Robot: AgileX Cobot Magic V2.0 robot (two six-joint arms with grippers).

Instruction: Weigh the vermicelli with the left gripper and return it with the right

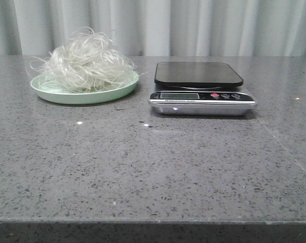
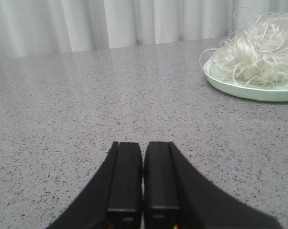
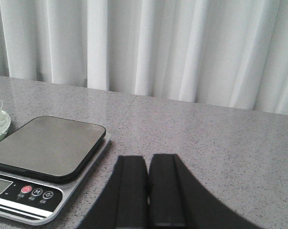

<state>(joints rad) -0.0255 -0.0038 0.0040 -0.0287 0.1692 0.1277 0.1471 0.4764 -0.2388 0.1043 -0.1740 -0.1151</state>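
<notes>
Your left gripper (image 2: 143, 179) sits low over the grey speckled table (image 2: 87, 109), its two black fingers (image 2: 126, 176) pressed together with only a thin seam between them. Well ahead and off to one side, you've got the vermicelli (image 2: 258, 50), a fluffy whitish tangle heaped on the pale green plate (image 2: 239, 89). White curtains (image 2: 110, 21) hang behind the table's far edge.

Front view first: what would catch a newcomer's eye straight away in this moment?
The vermicelli stands out most, a fluffy whitish tangle heaped on the pale green plate at the left rear of the grey speckled table. Just to its right sits the kitchen scale, its dark platform bare. In the wrist views, the left gripper and right gripper both hang over the table with fingers shut and holding nothing.
</notes>
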